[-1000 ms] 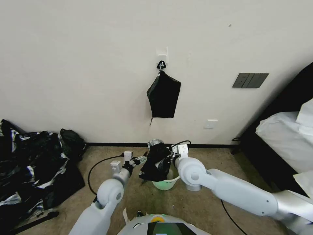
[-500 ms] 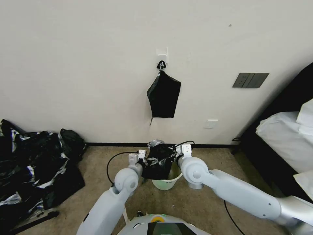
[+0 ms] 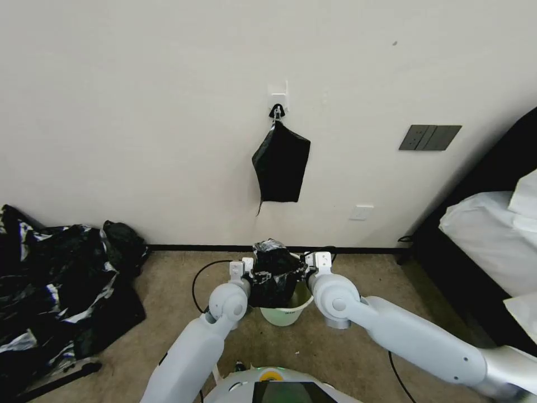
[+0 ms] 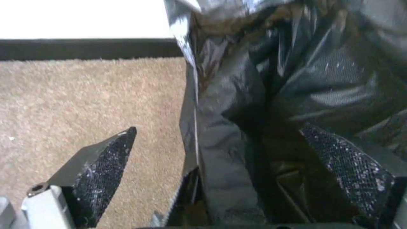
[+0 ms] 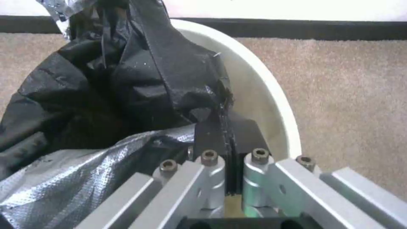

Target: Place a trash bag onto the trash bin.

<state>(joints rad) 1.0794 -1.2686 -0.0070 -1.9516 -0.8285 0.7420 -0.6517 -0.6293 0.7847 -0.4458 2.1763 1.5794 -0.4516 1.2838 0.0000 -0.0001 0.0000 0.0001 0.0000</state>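
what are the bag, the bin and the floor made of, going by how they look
The trash bag looks like thin glossy black plastic film: it creases sharply and catches silvery highlights. The trash bin looks like smooth moulded cream-white plastic, with an even sheen and a rolled rim. The floor looks like short-pile beige carpet, fuzzy and matt; the fibre cannot be told.

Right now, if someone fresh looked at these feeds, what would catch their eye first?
The thin glossy black trash bag bunched over the small cream-white round trash bin on the carpet by the wall, with both arms meeting at it. The right gripper is pinched shut on the bag's edge inside the bin's rim, while the left gripper stands open astride the plastic. A flat black bundle hangs on the wall hook above.
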